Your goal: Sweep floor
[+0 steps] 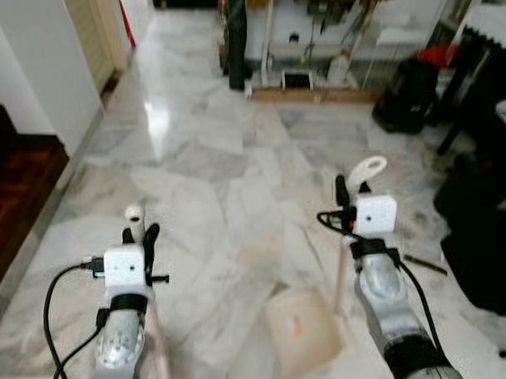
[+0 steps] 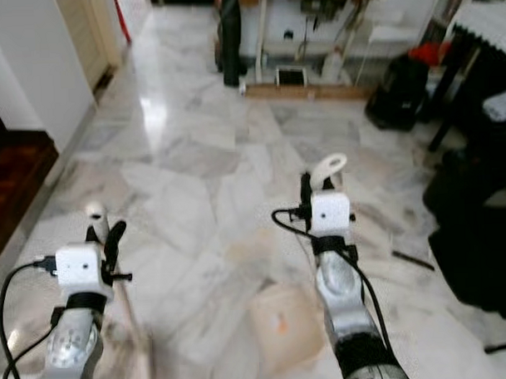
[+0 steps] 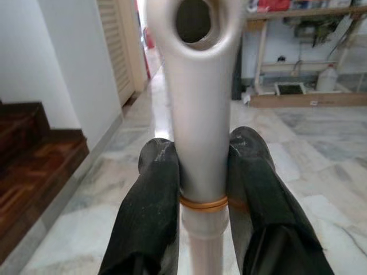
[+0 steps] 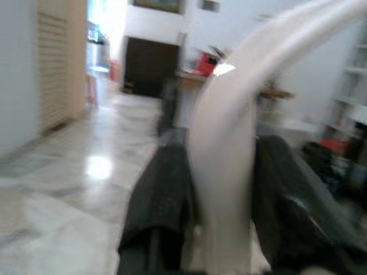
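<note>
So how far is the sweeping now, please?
Done: both tools are picked up. The left gripper is shut on the broom handle, and the right gripper is shut on the dustpan handle, with the dustpan low over the marble floor. In hand: carrying both forward. Left: the sweeping itself; dark bits lie on the floor to the right, and the pan looks nearly empty.

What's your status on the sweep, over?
Left end effector shut on broom handle. Right end effector shut on dustpan handle, dustpan low on the marble floor. Black bags ahead right.
</note>
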You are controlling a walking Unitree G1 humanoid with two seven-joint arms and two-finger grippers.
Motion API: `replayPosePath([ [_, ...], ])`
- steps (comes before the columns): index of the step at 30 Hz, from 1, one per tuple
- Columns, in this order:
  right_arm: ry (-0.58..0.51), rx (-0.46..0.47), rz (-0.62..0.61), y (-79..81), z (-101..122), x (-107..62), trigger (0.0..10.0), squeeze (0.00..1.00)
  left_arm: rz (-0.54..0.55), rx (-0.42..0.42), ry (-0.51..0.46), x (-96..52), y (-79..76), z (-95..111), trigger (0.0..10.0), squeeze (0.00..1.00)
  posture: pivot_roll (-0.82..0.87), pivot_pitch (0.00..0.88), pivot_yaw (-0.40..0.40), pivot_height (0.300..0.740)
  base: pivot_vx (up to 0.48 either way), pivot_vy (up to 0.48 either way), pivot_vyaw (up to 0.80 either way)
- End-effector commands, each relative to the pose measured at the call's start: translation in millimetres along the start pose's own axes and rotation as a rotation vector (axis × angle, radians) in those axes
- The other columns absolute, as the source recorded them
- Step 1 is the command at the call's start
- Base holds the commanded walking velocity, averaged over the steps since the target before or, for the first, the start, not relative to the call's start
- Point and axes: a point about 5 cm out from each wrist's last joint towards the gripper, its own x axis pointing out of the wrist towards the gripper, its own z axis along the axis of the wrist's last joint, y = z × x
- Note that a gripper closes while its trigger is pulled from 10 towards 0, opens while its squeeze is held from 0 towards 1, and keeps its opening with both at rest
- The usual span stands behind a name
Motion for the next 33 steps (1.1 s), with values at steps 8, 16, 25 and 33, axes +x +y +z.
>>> replayPosePath([
  [8, -0.035, 0.030, -0.027, -3.2, 5.9, 1.8, 10.0, 0.00, -0.016, 0.003, -0.050, 4.7, -5.6, 9.1, 10.0, 0.00, 0.01, 0.058, -0.049, 0.740, 0.361, 0.000, 0.00],
  [16, -0.031, 0.036, -0.030, -3.3, 5.2, 1.3, 10.0, 0.00, -0.015, 0.004, -0.052, 5.4, -5.0, 9.4, 10.0, 0.00, 0.01, 0.065, -0.046, 0.740, 0.364, 0.000, 0.00],
  [25, -0.033, 0.041, -0.029, -2.4, 5.6, 1.4, 10.0, 0.00, -0.012, 0.005, -0.053, 6.0, -5.0, 10.1, 10.0, 0.00, 0.01, 0.071, -0.046, 0.740, 0.364, 0.000, 0.00],
  [33, -0.036, 0.042, -0.017, -1.2, 5.7, 0.8, 10.0, 0.00, -0.013, 0.002, -0.053, 5.8, -6.2, 10.2, 10.0, 0.00, 0.01, 0.075, -0.047, 0.740, 0.362, 0.000, 0.00],
])
